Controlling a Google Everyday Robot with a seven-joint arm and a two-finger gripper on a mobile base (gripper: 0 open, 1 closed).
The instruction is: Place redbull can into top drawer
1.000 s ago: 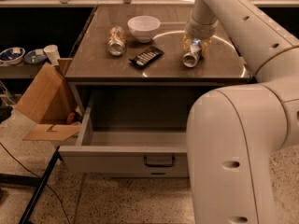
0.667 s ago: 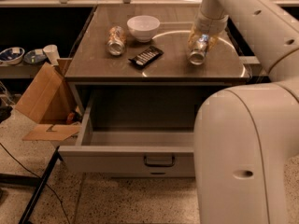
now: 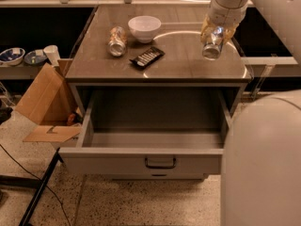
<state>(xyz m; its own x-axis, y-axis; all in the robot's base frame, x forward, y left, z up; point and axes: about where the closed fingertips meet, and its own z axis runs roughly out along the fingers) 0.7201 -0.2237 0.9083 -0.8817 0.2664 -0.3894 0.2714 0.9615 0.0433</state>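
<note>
The redbull can (image 3: 212,42) is held in my gripper (image 3: 215,33), lifted above the right side of the cabinet top (image 3: 188,65) and tilted with its silver end toward the camera. The gripper's fingers are shut around the can. The top drawer (image 3: 155,140) is pulled out below the cabinet top, its inside bare, with a dark pull handle (image 3: 160,163) at the centre of its front panel. The can hangs behind and above the drawer's right rear part.
A white bowl (image 3: 144,28), an orange-tan and silver can (image 3: 117,40) lying on its side and a black wrapped snack bar sit on the cabinet top. An open cardboard box (image 3: 42,102) stands at the left. My arm's white body (image 3: 263,164) fills the right foreground.
The gripper has lifted the redbull can off the cabinet top and carried it to the right.
</note>
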